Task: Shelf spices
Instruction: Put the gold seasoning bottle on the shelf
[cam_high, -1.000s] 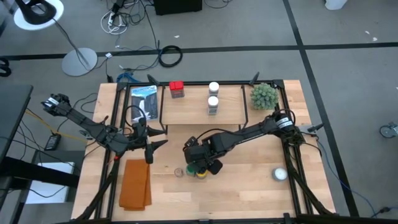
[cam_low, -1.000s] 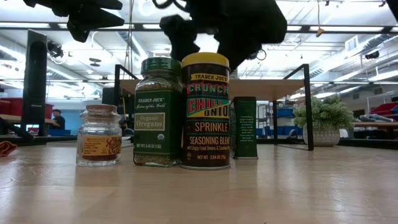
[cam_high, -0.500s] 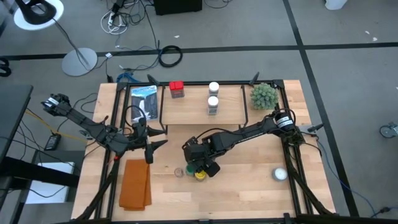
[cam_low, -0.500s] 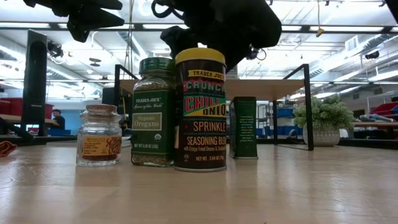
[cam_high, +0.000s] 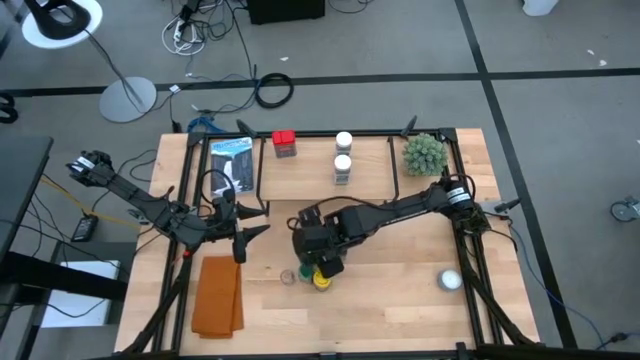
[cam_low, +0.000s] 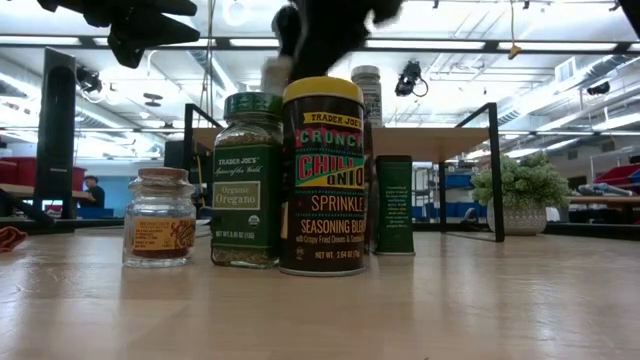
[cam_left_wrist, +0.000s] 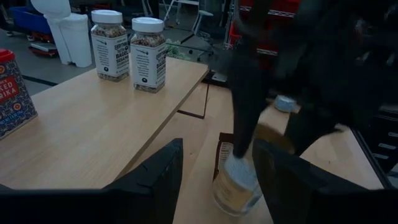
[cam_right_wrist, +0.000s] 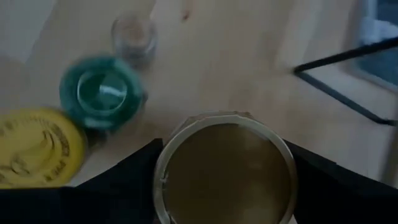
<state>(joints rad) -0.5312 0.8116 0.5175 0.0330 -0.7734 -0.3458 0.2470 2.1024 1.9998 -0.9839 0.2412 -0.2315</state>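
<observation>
Two white-lidded jars (cam_high: 343, 160) and a red square tin (cam_high: 284, 143) already stand on the shelf (cam_high: 310, 180); in front of the shelf, on the table (cam_high: 400, 300), remain a small glass jar (cam_low: 160, 217), a green-lidded oregano jar (cam_low: 246, 180), a yellow-lidded seasoning tin (cam_low: 322, 176) and a small dark green box (cam_low: 393, 205). The right gripper (cam_high: 318, 243) hangs just above this cluster, its fingers closed round a tan-lidded jar (cam_right_wrist: 225, 174) lifted clear of the table. The left gripper (cam_high: 243, 226) waits beside the shelf's left end, jaws spread and empty. The jars are judged rigid, light and smooth-sided, the glass ones breakable; a grip across the body just below the lid should resist slipping.
</observation>
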